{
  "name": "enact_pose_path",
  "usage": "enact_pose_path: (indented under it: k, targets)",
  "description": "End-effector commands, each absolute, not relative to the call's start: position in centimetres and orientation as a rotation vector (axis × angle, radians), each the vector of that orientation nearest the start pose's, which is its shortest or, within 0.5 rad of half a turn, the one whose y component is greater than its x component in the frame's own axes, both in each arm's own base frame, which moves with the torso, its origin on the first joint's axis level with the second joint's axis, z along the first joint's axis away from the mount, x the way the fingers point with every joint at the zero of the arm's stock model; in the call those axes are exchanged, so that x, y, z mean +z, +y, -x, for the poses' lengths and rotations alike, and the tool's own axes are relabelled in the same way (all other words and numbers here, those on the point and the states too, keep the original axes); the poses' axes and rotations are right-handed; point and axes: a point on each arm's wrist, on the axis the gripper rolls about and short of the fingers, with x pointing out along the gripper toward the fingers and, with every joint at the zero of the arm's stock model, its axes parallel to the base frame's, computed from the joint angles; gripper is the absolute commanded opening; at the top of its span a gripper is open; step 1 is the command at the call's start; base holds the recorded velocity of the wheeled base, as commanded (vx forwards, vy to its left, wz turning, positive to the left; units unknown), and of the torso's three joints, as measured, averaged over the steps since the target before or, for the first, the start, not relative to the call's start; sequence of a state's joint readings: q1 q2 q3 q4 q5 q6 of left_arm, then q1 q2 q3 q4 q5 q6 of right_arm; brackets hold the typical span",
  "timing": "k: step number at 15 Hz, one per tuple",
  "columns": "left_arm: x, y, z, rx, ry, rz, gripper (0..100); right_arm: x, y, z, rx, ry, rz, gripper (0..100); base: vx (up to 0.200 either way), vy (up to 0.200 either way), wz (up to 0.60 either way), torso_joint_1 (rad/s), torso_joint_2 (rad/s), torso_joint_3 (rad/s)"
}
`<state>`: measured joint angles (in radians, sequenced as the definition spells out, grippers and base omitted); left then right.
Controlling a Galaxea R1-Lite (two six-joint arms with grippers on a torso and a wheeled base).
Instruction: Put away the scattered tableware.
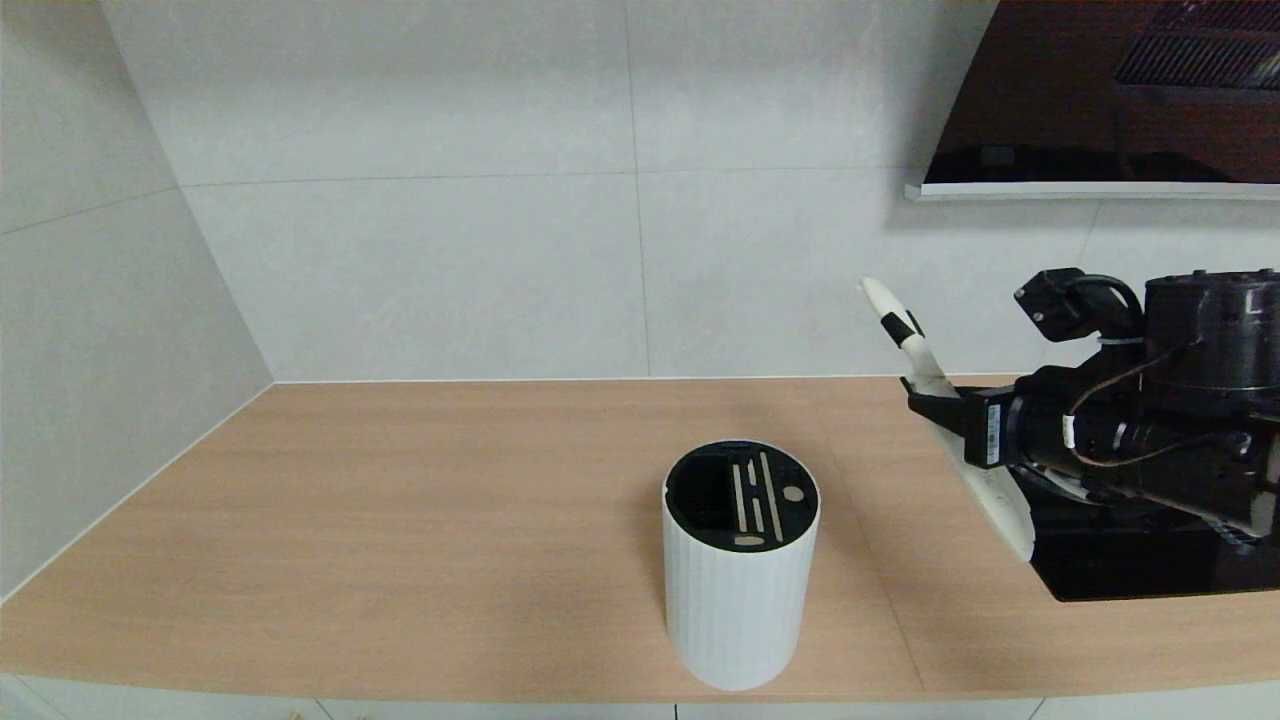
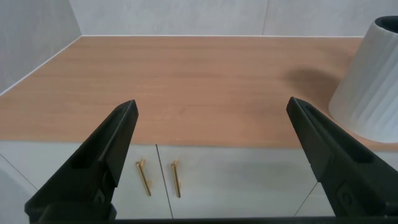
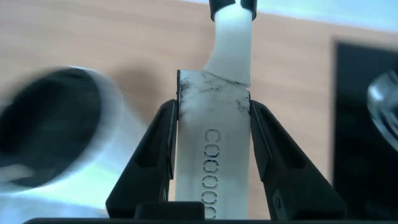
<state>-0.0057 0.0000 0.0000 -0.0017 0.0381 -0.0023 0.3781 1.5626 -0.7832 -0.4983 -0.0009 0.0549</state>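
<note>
Two black fingers [image 3: 155,155] of the right gripper [image 3: 211,121] clamp the blade of a white knife with a black-banded handle [image 3: 230,56], held tilted beside the black glass cooktop [image 1: 1150,570], right of the white ribbed cylindrical holder with slotted black top [image 1: 738,590]. The left gripper [image 2: 211,143] gapes wide over the front edge of the light wooden countertop [image 2: 186,81].

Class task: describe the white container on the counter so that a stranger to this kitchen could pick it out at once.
Start at the long wooden counter below the tiled wall. Near its front edge, left of the black cooktop, stands the white holder, upright. It alone is a ribbed cylinder with a black top cut into slots.
</note>
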Motion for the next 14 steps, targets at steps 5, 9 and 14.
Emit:
enact_pose_path:
  k: [5, 9, 14]
  targets:
    - [12.5, 0.0, 3.8, -0.061, -0.082, 0.071, 100, 23.0, 11.1, -25.0, 0.468, 0.194, -0.014, 0, 0.000, 0.000, 0.00, 0.000, 0.00, 0.000]
    - [19.9, -0.6, -0.7, -0.283, 0.212, 0.094, 100, 24.1, 13.0, -25.2, 0.531, 0.165, -0.015, 0, 0.000, 0.000, 0.00, 0.000, 0.00, 0.000]
    - [24.0, -3.1, -13.8, -0.434, 0.344, 0.121, 100, 22.9, 15.5, -23.6, 0.629, 0.200, 0.003, 0, 0.000, 0.000, 0.00, 0.000, 0.00, 0.000]
